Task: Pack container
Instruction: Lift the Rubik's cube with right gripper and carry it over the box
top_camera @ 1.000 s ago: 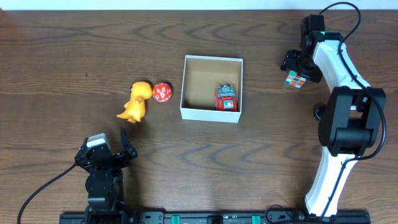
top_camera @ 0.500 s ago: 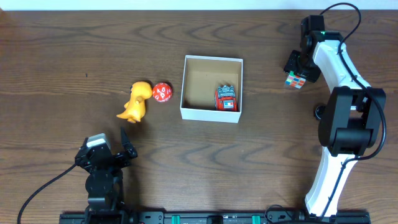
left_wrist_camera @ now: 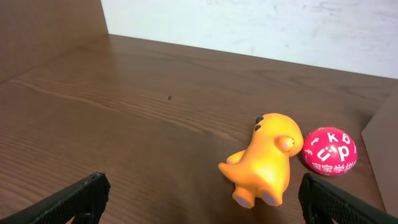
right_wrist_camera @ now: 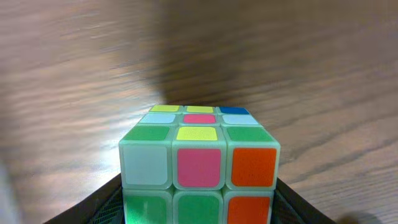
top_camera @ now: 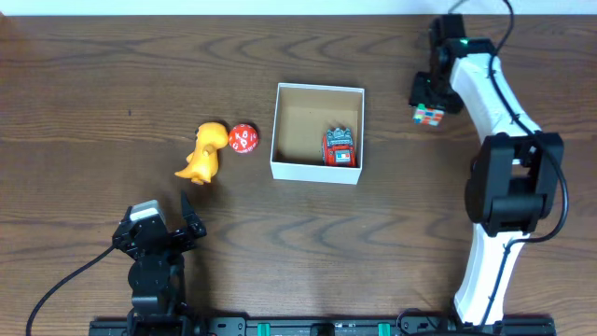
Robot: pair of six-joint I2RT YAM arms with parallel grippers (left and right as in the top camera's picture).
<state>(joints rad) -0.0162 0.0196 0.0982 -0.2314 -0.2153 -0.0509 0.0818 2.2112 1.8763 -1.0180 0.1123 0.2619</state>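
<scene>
Right hand (top_camera: 427, 108) clamps a glossy square-tiled cube (right_wrist_camera: 199, 165); left hand (top_camera: 160, 227) gapes empty.

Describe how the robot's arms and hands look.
The right arm has white shells over black joints, a small green light near the wrist and a black cable looping above it. The left arm is black with a pale grey block on top and a black cable trailing off. The left hand and right hand both have black fingers.
</scene>
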